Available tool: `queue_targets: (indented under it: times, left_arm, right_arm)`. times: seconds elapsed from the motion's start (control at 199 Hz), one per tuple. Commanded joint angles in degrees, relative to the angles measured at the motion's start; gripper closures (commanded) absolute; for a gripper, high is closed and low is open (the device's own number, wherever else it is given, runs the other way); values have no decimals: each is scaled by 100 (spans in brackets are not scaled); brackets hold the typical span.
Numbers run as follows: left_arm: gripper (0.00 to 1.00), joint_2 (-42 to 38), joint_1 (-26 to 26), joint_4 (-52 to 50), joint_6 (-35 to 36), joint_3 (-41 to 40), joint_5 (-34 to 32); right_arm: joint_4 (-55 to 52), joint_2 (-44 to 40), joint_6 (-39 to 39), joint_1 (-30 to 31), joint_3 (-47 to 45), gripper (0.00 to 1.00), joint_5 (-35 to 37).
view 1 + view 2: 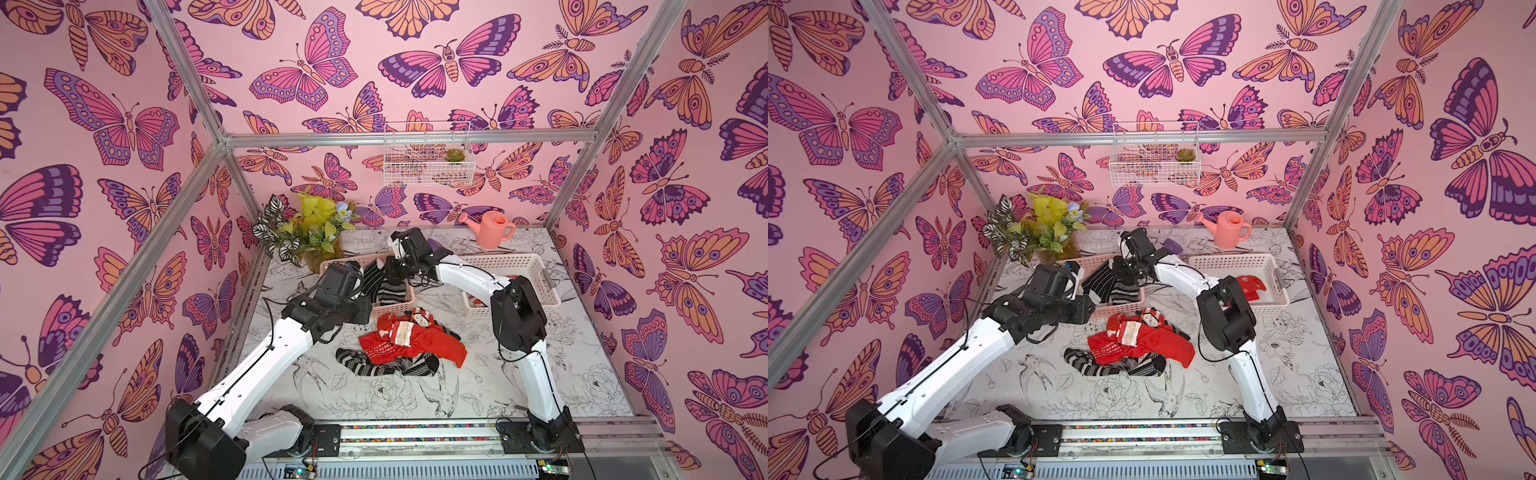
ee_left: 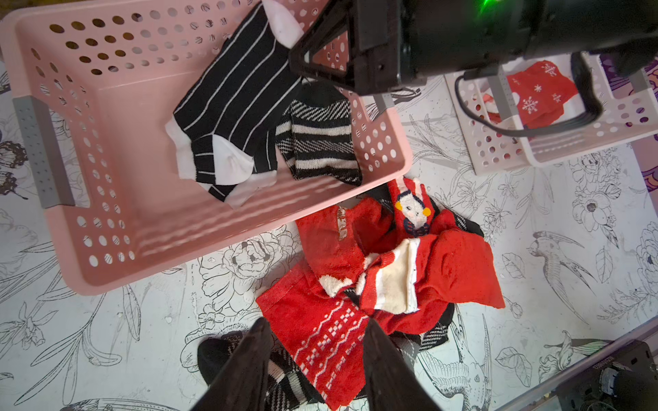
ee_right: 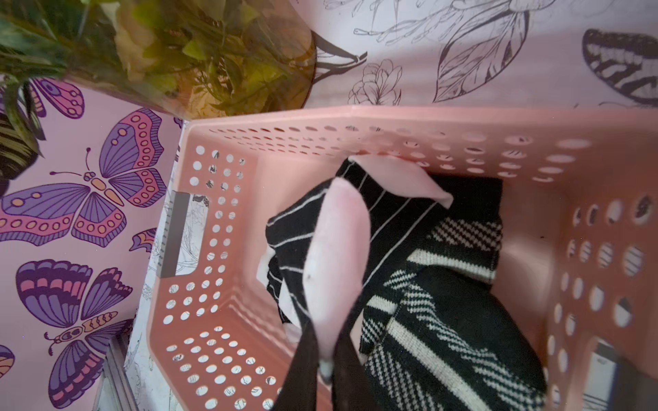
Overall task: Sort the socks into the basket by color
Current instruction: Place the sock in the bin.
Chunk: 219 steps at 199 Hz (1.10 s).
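Currently: socks (image 1: 409, 340), loose heap, red over black-and-white, on the table (image 1: 561, 374) just beside the pink basket (image 2: 106, 231). In that basket: pinstriped sock (image 2: 235, 96) and banded sock (image 2: 320, 142), touching. Right gripper (image 3: 333, 338) above it, jaws narrow, pinching the pinstriped sock's white toe. Left gripper (image 2: 316, 322) over the heap, jaws apart, empty. White basket (image 1: 1237, 262), near the pink one, not touching, holds one red snowflake sock (image 1: 1250, 286).

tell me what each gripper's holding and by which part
The right gripper pinches the black pinstriped sock by its white tip; the left gripper holds nothing.
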Motion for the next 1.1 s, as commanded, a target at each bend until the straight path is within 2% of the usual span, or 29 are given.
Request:
queue_targets:
  times: [0.0, 0.552, 0.872, 0.973, 1.093]
  left_arm:
    - [54, 81, 54, 43, 102, -53, 75]
    - [55, 251, 67, 55, 69, 39, 135]
    - [52, 427, 67, 301, -173, -73, 413]
    - [47, 450, 67, 325, -281, -75, 554]
    - [35, 451, 50, 331, -345, -57, 627]
  right_arm:
    - [-124, 125, -219, -47, 175, 83, 78]
    - [-400, -269, -512, -132, -24, 78, 187]
    - [-421, -1341, -691, -140, -1107, 78, 219]
    - [-491, -1781, -784, -140, -1564, 78, 330]
    - [-564, -2337, -882, -140, -2109, 78, 532]
